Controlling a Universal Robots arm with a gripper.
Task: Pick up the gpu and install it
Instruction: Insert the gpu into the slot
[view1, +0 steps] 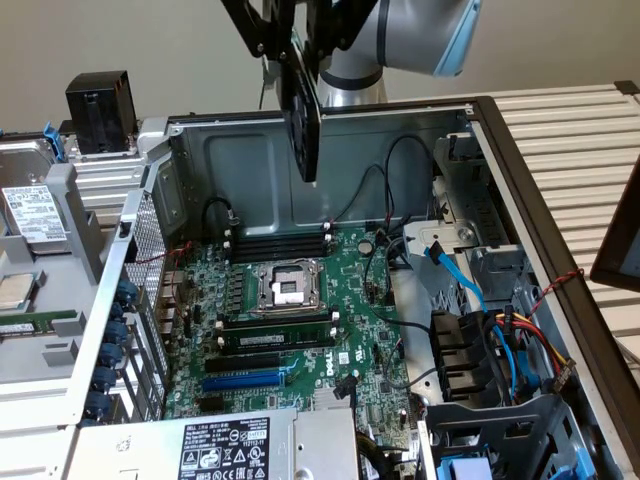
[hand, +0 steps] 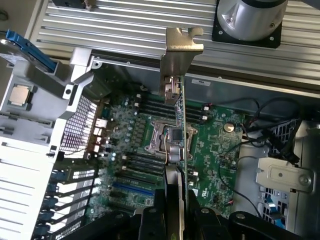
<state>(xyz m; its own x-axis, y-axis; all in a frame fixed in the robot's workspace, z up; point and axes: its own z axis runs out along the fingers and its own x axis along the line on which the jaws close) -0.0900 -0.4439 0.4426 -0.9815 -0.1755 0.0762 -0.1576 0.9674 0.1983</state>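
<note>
**Left to right in the exterior view:** a grey metal tray (view1: 40, 330) holding a loose processor chip (view1: 15, 290) sits beside the open computer case (view1: 150, 200), with a black block (view1: 100, 100) standing behind it.

Over the middle of the case, the robot arm (view1: 400, 40) hangs its pincer (view1: 300, 45), which is clamped on the upper end of the gpu (view1: 303, 120). The card hangs upright in the air, black cooler shroud showing, well above the large green motherboard (view1: 300, 330). Below it lie the processor socket (view1: 285, 285) and, nearer the camera, a blue expansion slot (view1: 245, 380).

The wrist view looks along the card edge-on. The black fingers (hand: 161, 200) press on either face of it, and its long silver end bracket (hand: 177, 55) points away from the wrist, over the board.

Further right in the exterior view, a light blue cable (view1: 455, 270) curves down past a metal drive cage (view1: 470, 200) toward a bundle of coloured wires (view1: 530, 340). At the far right, beyond the case wall, runs the slatted aluminium desk (view1: 580, 130).
</note>
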